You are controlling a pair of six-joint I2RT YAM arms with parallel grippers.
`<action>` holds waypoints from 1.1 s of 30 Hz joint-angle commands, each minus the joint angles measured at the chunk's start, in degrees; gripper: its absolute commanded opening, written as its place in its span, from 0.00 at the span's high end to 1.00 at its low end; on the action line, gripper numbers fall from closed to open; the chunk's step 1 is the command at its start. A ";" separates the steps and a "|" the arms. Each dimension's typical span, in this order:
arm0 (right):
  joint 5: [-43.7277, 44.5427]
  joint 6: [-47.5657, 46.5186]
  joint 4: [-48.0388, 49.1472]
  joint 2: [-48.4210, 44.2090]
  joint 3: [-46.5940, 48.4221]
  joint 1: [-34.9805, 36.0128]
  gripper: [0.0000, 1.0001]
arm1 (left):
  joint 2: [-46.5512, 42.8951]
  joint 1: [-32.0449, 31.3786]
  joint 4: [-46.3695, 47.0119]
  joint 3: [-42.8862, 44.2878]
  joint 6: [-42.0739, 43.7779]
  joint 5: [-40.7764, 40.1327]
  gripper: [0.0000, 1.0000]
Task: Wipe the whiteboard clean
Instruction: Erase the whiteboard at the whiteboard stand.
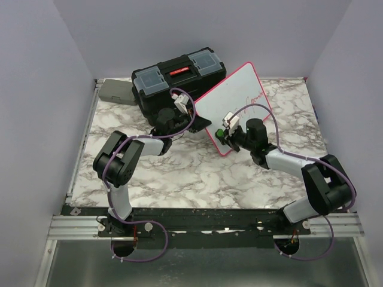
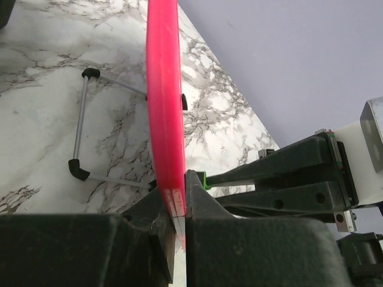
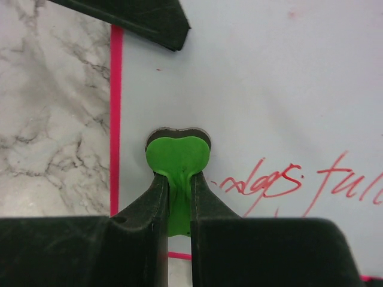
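Observation:
The whiteboard (image 1: 234, 103) stands tilted at mid-table, white with a pink-red frame and red handwriting (image 3: 299, 179) on its face. My left gripper (image 1: 197, 122) is shut on the board's frame edge (image 2: 164, 119) and holds it from the left. My right gripper (image 1: 225, 133) is shut on a small green eraser (image 3: 178, 156), which presses against the board's face near its lower left corner, left of the writing. In the left wrist view the right gripper's black body (image 2: 287, 179) shows beyond the board.
A black toolbox (image 1: 176, 81) with clear lid compartments stands behind the board. A grey box (image 1: 116, 91) lies at the far left corner. The board's wire stand with black feet (image 2: 81, 128) rests on the marble table (image 1: 179, 173).

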 commanded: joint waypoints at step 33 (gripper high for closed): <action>-2.88 -5.15 12.47 3.39 -3.47 -7.07 0.99 | 0.93 -2.38 1.37 0.44 -1.60 5.06 1.00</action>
